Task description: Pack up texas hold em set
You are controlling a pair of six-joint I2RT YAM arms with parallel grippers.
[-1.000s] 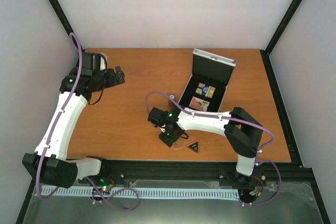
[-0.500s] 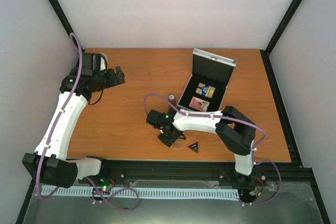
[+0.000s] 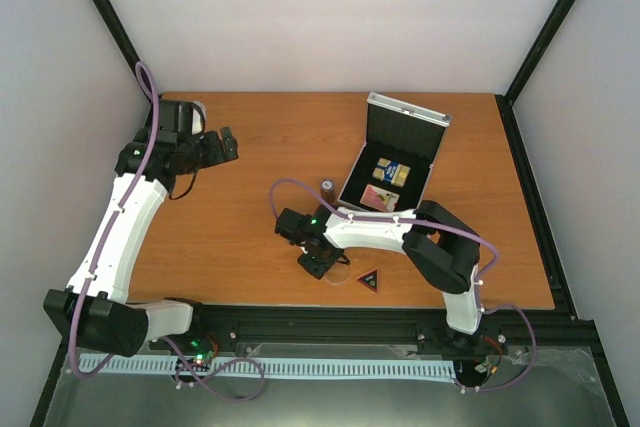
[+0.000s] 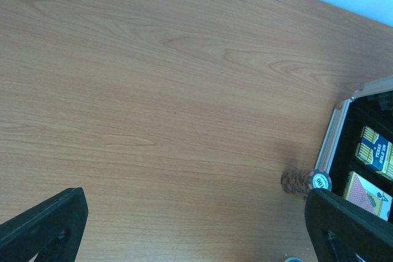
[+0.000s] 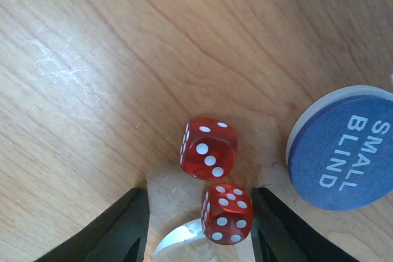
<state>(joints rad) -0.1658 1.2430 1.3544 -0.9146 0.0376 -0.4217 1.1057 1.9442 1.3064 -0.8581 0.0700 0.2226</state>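
Note:
The small silver case (image 3: 398,159) stands open at the back right, with the blue-gold deck (image 3: 392,173) and the red deck (image 3: 379,197) inside on black lining. The dark cylinder (image 3: 328,185) lies just left of the case and also shows in the left wrist view (image 4: 303,181). The black triangle (image 3: 371,280) lies near the front edge. My right gripper (image 5: 198,197) is open and low over two red dice (image 5: 209,148); the nearer die (image 5: 226,214) sits between its fingers against the right one. The blue chip (image 5: 344,150) lies right of them. A clear disc (image 5: 175,239) is partly hidden below. My left gripper (image 3: 226,143) is open and empty at the far left.
The case's raised lid (image 3: 405,125) stands behind its tray. In the left wrist view the case's metal edge (image 4: 334,136) and both decks show at the right. Black frame rails run along the table's front and sides.
My right gripper has shifted a little left and toward the front over the dice. The left arm has not moved.

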